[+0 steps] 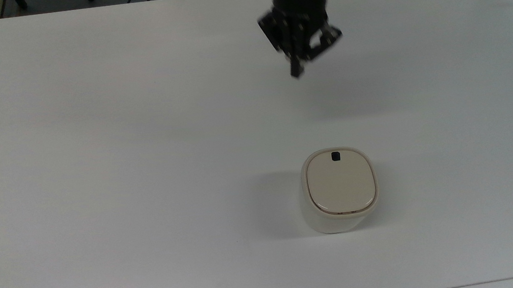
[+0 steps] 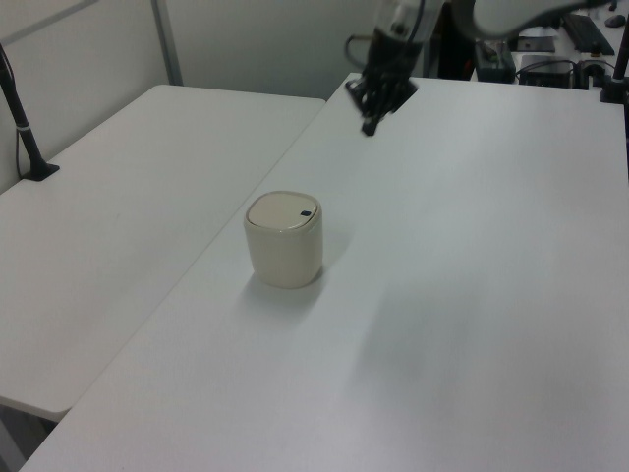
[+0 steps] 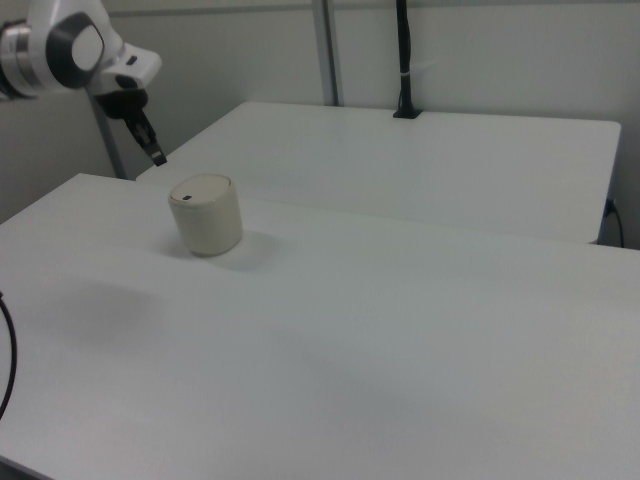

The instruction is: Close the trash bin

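The trash bin [image 1: 339, 191] [image 2: 284, 240] [image 3: 206, 215] is a small cream-white tub standing on the white table. Its flat beige lid lies level in the rim, with a small black square mark at the edge toward the top view's top. My gripper [image 1: 296, 72] [image 2: 369, 127] [image 3: 157, 157] hangs high above the table, well clear of the bin, toward the top view's top and slightly left of it. Its black fingers are shut together with nothing between them.
A second white table [image 2: 118, 206] adjoins this one on the left view's left. A black post [image 2: 22, 128] stands clamped on it. The same black post [image 3: 404, 60] rises at the far table's back in the right view.
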